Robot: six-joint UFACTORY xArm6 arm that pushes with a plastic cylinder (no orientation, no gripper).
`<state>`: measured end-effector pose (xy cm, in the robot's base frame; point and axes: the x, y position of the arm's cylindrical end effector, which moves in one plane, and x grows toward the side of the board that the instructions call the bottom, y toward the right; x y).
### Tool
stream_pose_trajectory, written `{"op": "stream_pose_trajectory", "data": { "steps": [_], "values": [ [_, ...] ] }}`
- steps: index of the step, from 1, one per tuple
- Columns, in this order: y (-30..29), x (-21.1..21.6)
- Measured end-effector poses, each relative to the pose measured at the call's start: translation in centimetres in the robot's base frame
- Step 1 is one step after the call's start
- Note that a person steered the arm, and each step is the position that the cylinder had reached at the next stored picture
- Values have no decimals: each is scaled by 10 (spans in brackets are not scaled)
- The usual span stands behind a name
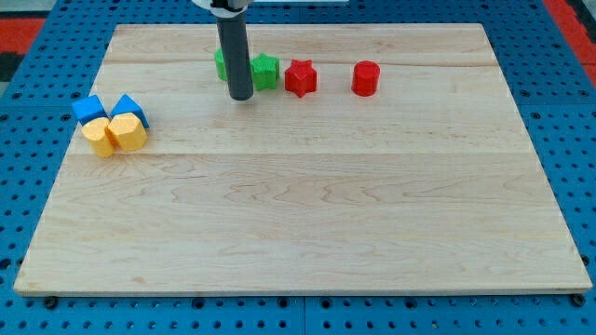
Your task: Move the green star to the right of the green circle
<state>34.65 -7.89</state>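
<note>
My tip (241,96) rests on the worktop (298,205) near the view's top, a little left of centre. There is no claw on this arm, only the straight dark rod, so nothing opens, closes or is held.

The rod stands in front of two green blocks. The green circle (221,63) shows only as a sliver at the rod's left side, mostly hidden. The green star (265,72) sits just beside the rod on the view's right, so it lies to the right of the green circle with the rod between them; whether the two touch I cannot tell.

Just right of the green star is the red star (301,77), close by with a narrow gap. Further right, apart from it, stands the red cylinder (365,78).

This row sits near the worktop's top edge, with little room above it.

Well away at the left edge is a tight cluster: two blue blocks (90,109) (128,107) and two yellow blocks (98,136) (127,133) below them, touching.

The middle, bottom and right of the worktop lie open.
</note>
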Motion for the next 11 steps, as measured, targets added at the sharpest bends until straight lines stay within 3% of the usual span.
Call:
{"op": "stream_pose_trajectory", "data": {
  "steps": [4, 6, 10, 11],
  "values": [
    [15, -34],
    [25, 5],
    [28, -14],
    [37, 4]
  ]
}}
